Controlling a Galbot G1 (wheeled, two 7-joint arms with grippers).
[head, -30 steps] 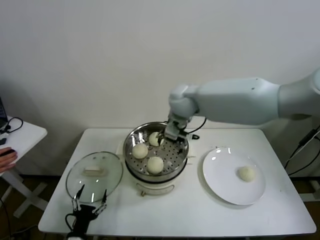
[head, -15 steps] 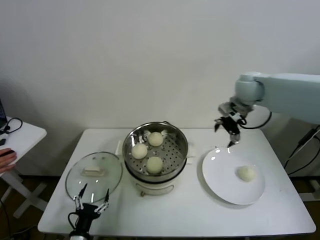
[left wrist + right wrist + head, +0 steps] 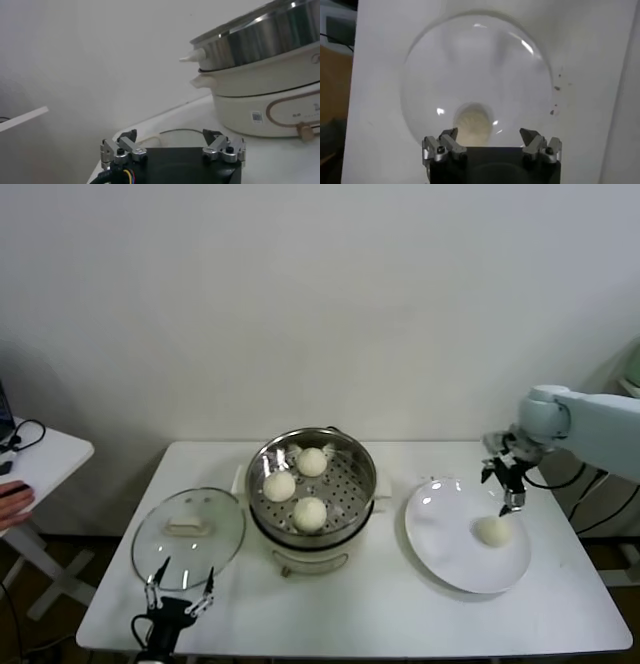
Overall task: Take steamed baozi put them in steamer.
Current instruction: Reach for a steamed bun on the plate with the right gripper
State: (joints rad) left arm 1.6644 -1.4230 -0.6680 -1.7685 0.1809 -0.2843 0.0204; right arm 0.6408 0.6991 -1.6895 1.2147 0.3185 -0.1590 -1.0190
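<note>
Three off-white baozi [image 3: 311,512] lie on the perforated tray of the steel steamer [image 3: 270,518] at the table's middle. One more baozi [image 3: 491,530] sits on the white plate [image 3: 445,549] to the right; the right wrist view shows that baozi [image 3: 474,125] just beyond the jaws. My right gripper [image 3: 507,490] hangs open above the plate's far edge, a little above this baozi, holding nothing. The right gripper [image 3: 491,136] shows wide-spread jaws. My left gripper [image 3: 180,594] waits open at the table's front left; in its own view the left gripper [image 3: 170,137] is empty, with the steamer [image 3: 265,65] beyond it.
A round glass lid [image 3: 188,534] with a white handle lies flat on the table left of the steamer, just behind my left gripper. A small white side table [image 3: 45,456] stands at the far left with a person's hand [image 3: 14,502] by it.
My right arm has swung from the steamer's far rim rightward and down over the plate, empty. The third baozi stays in the steamer. The left arm has stayed put.
</note>
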